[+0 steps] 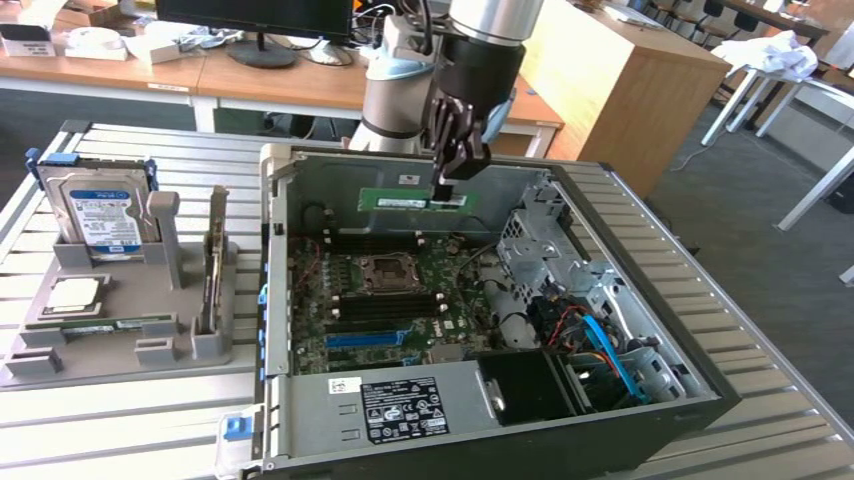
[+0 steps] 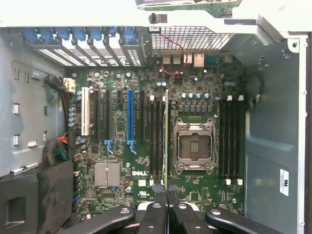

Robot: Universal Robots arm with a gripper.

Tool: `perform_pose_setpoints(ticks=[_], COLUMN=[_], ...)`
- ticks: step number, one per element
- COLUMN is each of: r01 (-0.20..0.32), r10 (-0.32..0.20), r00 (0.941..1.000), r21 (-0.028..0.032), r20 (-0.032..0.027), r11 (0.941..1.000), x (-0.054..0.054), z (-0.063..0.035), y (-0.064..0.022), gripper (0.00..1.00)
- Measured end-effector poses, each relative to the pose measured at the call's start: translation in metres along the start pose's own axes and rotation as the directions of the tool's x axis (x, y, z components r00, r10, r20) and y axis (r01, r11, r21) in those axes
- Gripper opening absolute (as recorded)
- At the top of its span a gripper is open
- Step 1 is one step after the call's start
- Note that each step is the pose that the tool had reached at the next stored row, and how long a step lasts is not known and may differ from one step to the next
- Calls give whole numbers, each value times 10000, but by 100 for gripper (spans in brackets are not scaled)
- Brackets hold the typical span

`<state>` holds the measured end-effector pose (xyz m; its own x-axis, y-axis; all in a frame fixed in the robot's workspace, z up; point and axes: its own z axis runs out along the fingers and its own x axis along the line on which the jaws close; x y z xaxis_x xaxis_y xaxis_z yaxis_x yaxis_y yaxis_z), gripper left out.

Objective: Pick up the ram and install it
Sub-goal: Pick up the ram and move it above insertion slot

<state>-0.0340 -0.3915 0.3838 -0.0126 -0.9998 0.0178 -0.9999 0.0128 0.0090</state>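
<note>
Upper centre, a black gripper [image 1: 451, 190] pinched the thin green ram stick [image 1: 400, 200] over an open grey metal case [image 1: 276, 210] holding a green motherboard [image 1: 387, 300]

A blue-labelled hard drive [image 1: 96, 210] stands upright in a grey holder [image 1: 120, 300] on the slatted metal table [image 1: 134, 410], with a square silver chip [image 1: 74, 293] lying beside it. Behind, a monitor [image 1: 254, 15] sits on a wooden desk [image 1: 267, 80].

Silver arm [image 1: 497, 18] with pale-blue joint caps [image 1: 395, 68], black tool [image 1: 449, 190].
</note>
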Motion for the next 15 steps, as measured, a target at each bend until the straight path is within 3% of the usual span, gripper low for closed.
perform_pose_setpoints(ticks=[15], r01=[0], r10=[0], r00=[10000], r21=[0], r20=[0], r11=[10000], x=[-2], z=[123], y=[-1], gripper=[12])
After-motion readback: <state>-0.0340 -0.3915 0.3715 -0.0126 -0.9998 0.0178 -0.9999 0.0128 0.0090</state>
